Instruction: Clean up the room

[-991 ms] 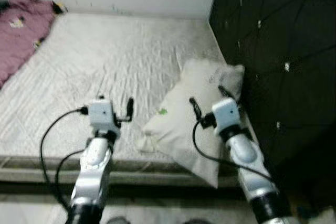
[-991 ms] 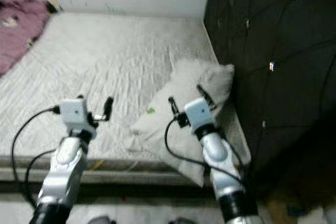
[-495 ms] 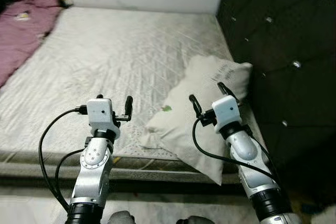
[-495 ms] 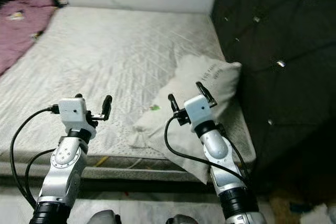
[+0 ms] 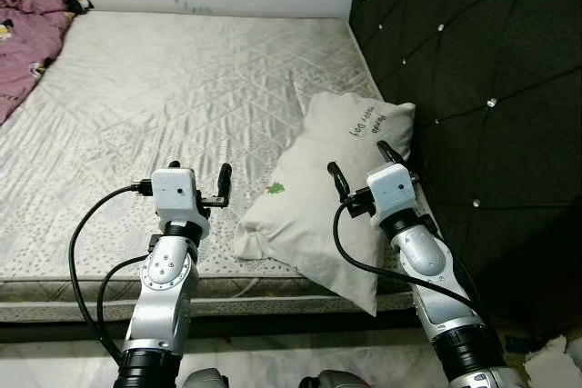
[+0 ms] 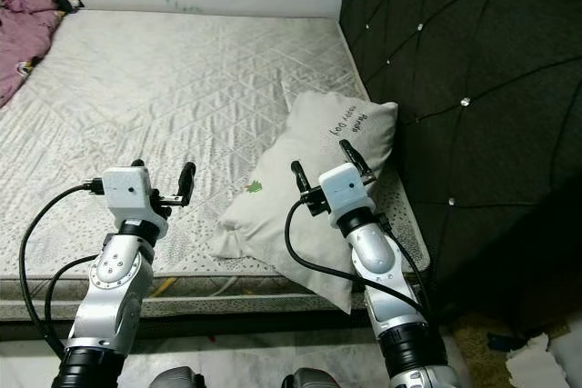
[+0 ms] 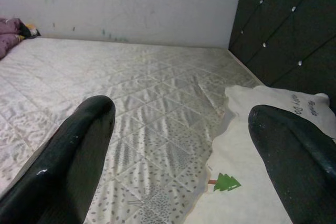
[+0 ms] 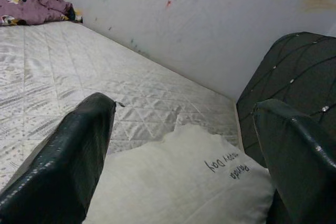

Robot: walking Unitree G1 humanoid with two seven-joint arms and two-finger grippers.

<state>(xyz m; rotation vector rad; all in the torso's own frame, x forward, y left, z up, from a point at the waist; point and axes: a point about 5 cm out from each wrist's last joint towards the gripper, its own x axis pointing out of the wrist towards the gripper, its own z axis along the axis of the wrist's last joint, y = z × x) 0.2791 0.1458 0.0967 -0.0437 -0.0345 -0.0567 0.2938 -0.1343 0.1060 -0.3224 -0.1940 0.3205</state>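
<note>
Hovering empty, fingers spread: left end effector [image 5: 198, 173] beside pillow [image 5: 314, 197], right end effector [image 5: 362, 160] above it.

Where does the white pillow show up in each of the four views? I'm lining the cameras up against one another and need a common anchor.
Left eye view: pillow right of centre, by the headboard.
Right eye view: pillow near centre, partly overhanging the mattress edge.
Left wrist view: lower right corner, green tree print showing.
Right wrist view: bottom centre, between the fingers.
Shared landmark: the black tufted headboard.
</note>
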